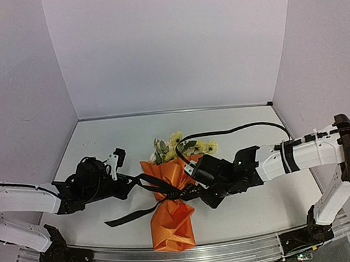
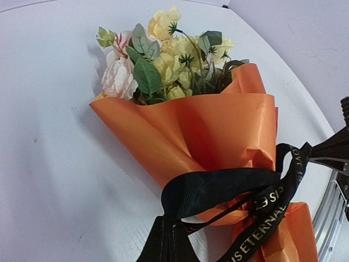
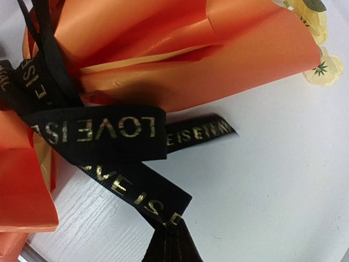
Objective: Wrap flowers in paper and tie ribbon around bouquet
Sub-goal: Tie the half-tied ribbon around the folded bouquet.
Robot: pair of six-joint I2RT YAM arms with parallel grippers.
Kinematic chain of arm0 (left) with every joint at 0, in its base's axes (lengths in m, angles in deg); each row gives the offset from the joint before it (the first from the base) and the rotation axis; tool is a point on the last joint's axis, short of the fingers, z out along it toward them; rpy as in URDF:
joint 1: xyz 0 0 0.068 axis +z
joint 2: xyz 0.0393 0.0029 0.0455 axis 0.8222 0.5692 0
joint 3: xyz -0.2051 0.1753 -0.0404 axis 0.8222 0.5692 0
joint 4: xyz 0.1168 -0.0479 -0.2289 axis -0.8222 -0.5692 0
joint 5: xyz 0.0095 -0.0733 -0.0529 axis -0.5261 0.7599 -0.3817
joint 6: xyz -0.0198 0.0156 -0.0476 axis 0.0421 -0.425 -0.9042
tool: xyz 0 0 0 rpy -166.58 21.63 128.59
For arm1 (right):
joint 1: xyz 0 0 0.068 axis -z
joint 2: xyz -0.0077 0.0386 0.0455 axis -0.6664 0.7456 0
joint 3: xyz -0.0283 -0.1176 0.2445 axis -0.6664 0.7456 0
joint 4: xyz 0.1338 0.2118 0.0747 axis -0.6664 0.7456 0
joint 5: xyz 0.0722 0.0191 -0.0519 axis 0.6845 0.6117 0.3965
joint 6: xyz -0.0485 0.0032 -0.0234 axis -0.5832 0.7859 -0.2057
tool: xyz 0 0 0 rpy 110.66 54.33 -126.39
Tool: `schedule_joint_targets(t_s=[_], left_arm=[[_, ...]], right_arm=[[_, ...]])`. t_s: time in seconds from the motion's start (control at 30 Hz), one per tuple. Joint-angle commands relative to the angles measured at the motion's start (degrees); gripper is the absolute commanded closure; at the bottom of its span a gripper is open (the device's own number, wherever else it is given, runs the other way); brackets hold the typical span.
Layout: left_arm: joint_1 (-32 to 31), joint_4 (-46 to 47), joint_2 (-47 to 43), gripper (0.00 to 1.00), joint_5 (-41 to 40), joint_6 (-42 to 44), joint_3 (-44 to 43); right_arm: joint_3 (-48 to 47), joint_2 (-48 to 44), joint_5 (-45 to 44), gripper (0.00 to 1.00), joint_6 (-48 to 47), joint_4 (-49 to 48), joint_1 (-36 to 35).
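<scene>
A bouquet [image 1: 171,213] of pale yellow and cream blossoms [image 2: 163,60] wrapped in a cone of bright orange paper [image 2: 218,131] is laid on the white surface [image 1: 240,155] between the two arms, with the blossoms pointed toward the far wall. A narrow black ribbon [image 2: 218,188] with gold lettering is looped around the cone's waist. One stretch is pinched in the left claw [image 1: 132,183], another in the right claw [image 1: 198,180], each pressed together just beside the cone. A loose tail is trailed across the surface at the near left.
</scene>
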Motion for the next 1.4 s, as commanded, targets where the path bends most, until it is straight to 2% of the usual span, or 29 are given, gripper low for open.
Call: schedule_joint_targets(t_s=[0.0,0.2,0.57,0.9,1.37], left_arm=[[-0.14,0.76,-2.59,1.00,-4.40,-3.46,1.98],[-0.16,3.41,-2.86,1.00,-2.50,-3.35,3.49],[-0.09,1.56,-4.10,1.00,-8.97,-4.64,4.39],[-0.09,-1.47,-3.38,1.00,-17.14,-8.38,3.62],[0.45,-2.08,0.77,1.00,-19.46,-12.44,3.24]], right_arm=[[-3.23,-0.33,-2.51,1.00,-1.63,4.17,-0.39],[-6.04,1.45,1.29,1.00,-2.65,6.18,-0.66],[-12.39,6.27,-2.79,1.00,-4.73,18.39,-1.18],[-9.05,6.74,-2.90,1.00,-1.36,19.25,-1.18],[-7.09,6.58,-5.17,1.00,2.00,21.66,-1.13]])
